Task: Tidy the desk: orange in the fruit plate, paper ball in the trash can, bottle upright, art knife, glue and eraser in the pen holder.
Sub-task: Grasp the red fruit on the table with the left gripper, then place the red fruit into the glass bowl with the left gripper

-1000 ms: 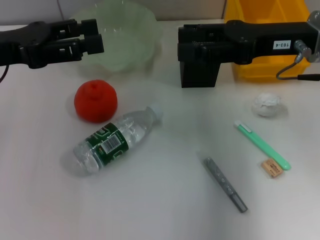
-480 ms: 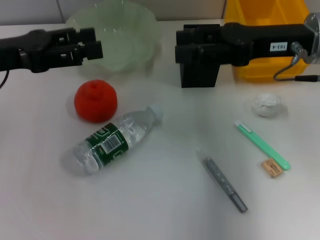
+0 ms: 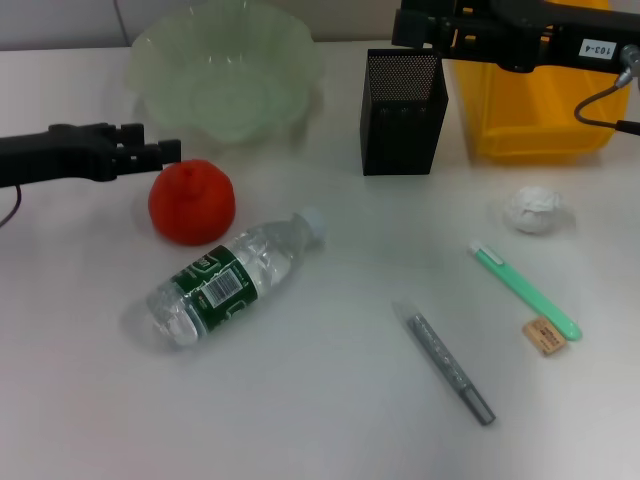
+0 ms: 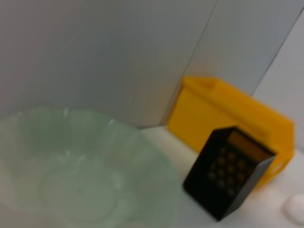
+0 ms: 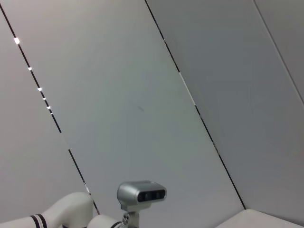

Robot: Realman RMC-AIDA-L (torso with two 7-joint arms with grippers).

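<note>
Left gripper (image 3: 172, 152) beside the round red-orange orange (image 3: 191, 201) near the desk's far left; finger state indiscernible. Right gripper (image 3: 405, 27) above the black mesh pen holder (image 3: 401, 112), likewise.

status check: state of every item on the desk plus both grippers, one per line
orange: on the desk, outside the plate
fruit plate: upright, empty
bottle: lying on its side, capped
pen holder: upright
trash can: upright, top open
paper ball: on the desk
green art knife: lying flat
grey glue stick: lying flat
eraser: on the desk
left gripper: beside the orange
right gripper: raised above the pen holder
</note>
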